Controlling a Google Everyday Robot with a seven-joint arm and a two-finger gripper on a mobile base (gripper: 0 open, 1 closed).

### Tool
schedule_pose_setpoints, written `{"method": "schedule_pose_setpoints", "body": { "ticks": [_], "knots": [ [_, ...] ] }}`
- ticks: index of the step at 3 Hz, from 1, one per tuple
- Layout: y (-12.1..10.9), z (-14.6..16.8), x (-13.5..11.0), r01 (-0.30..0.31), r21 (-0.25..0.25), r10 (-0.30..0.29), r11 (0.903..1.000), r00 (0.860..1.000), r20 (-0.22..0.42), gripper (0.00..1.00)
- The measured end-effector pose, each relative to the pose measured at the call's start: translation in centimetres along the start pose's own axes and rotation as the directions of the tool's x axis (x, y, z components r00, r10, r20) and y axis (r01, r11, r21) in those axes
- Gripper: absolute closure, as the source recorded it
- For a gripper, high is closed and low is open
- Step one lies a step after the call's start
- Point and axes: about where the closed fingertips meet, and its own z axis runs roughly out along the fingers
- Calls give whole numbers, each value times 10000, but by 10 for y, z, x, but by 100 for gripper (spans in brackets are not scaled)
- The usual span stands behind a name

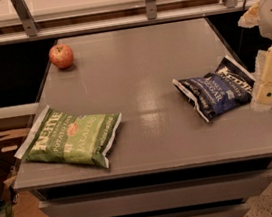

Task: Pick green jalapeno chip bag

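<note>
jalapeno bag (72, 137) front-left, claw (268, 89) far right

A red apple (61, 56) sits far left on the grey table (141, 74), and a dark blue chip bag (218, 94) lies right, just beside the gripper (268, 89) at the edge.

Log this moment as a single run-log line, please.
gripper: at right table edge, beside blue chip bag | green jalapeno chip bag: front-left, lying flat, ungrasped | apple: back-left
</note>
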Motion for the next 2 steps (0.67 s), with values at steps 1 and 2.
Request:
{"method": "schedule_pose_setpoints", "body": {
  "ticks": [1, 2],
  "knots": [
    [0, 0, 0, 0, 2, 0, 10000, 10000, 1, 0],
    [-3, 8, -27, 267, -224, -262, 9994, 9994, 224, 0]
  ]
}}
